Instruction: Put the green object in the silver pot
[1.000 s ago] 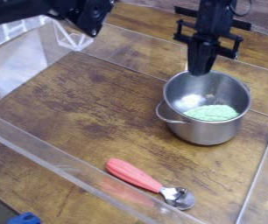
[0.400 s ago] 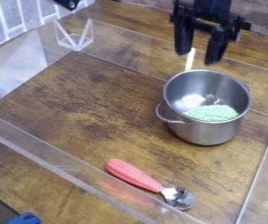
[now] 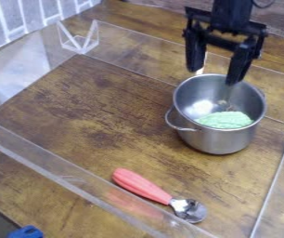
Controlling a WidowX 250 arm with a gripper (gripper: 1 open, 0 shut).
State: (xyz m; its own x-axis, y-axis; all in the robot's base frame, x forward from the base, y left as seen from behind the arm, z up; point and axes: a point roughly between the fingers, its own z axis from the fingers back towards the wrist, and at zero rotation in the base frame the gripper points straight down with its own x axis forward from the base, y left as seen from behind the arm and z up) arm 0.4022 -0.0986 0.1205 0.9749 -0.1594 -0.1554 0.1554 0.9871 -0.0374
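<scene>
The silver pot (image 3: 216, 113) stands at the right of the wooden table. The green object (image 3: 226, 120), a light green bumpy oval, lies inside it against the near wall. My gripper (image 3: 218, 67) hangs just above the pot's far rim, pointing down, open, with its two black fingers (image 3: 196, 56) spread wide and nothing between them.
A spoon with a red handle (image 3: 144, 187) and a metal bowl lies near the front edge. Clear plastic walls (image 3: 58, 160) fence the wooden table (image 3: 89, 112) on all sides. A clear bracket (image 3: 74, 37) sits at the back left corner.
The gripper has moved down toward the pot with its fingers still spread wide. The green object stays in the pot.
</scene>
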